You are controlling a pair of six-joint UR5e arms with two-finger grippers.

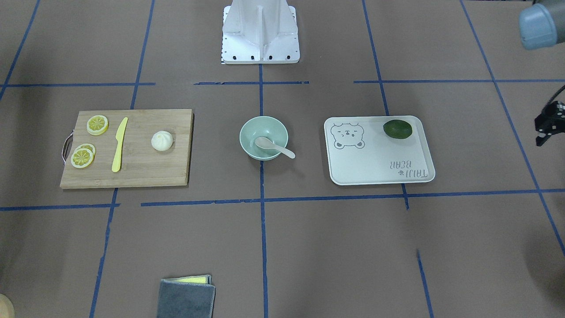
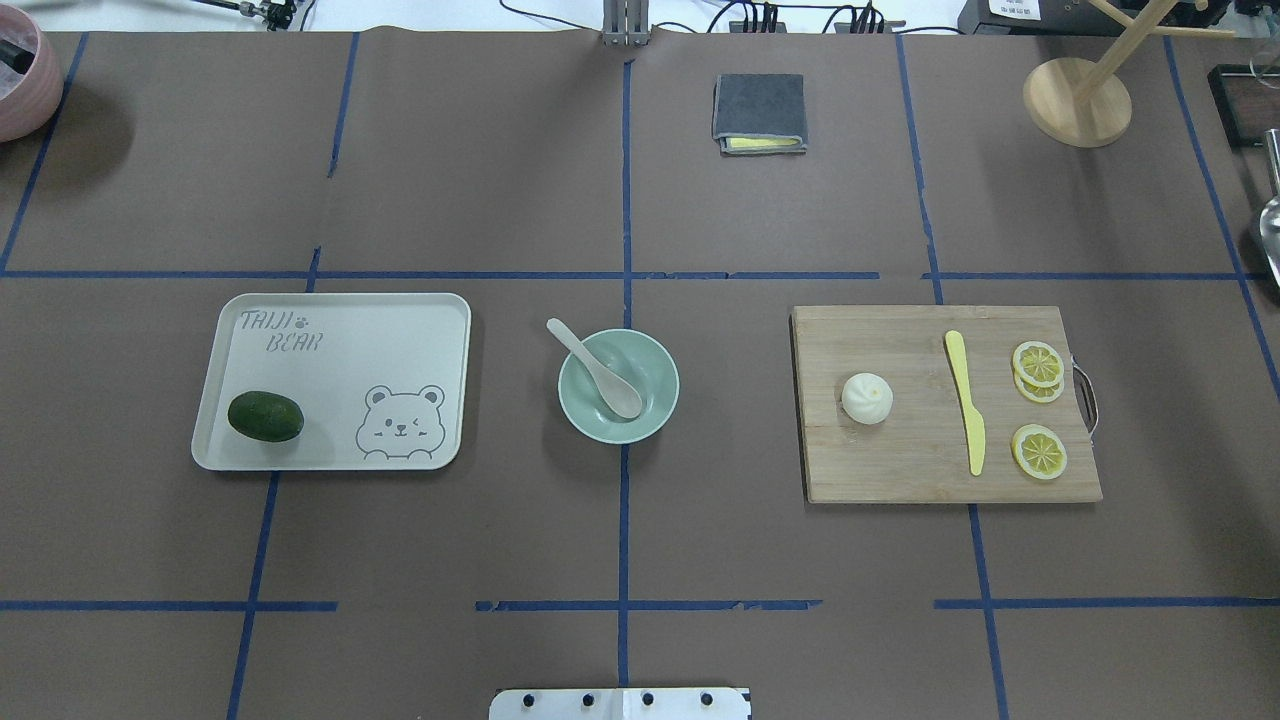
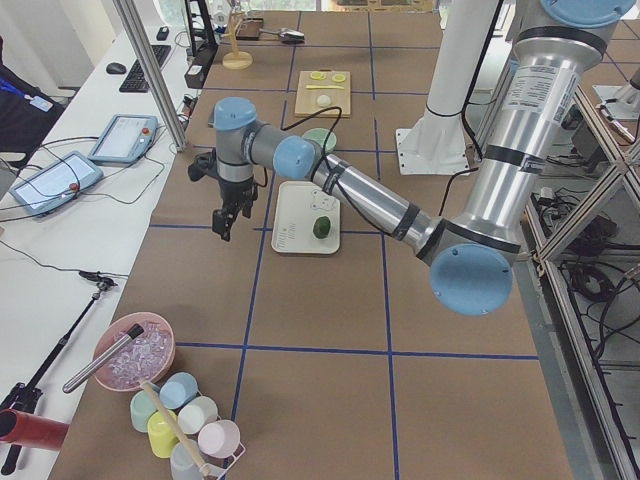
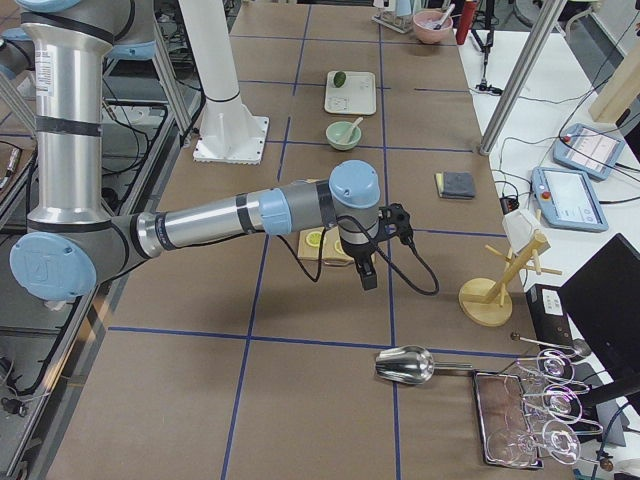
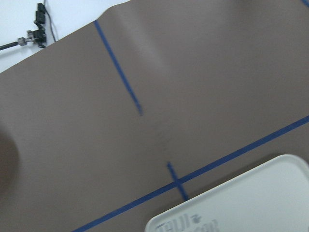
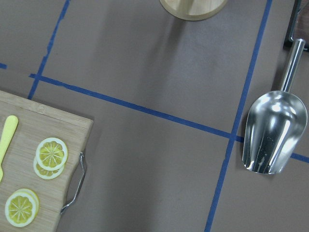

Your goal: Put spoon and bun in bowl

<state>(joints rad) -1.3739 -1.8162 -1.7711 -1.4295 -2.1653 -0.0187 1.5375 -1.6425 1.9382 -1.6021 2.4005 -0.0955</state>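
The pale mint-green bowl stands at the table's middle, also in the overhead view. The beige spoon lies in it, scoop inside and handle over the rim. The white bun sits on the wooden cutting board, apart from the bowl. My left gripper hangs above the table beyond the tray's far end. My right gripper hangs past the board's handle end. The left one is open; I cannot tell whether the right one is open or shut. Neither wrist view shows fingers.
The board also holds a yellow knife and lemon slices. A white bear-print tray holds a dark green fruit. A grey cloth, a wooden stand and a metal scoop lie further out.
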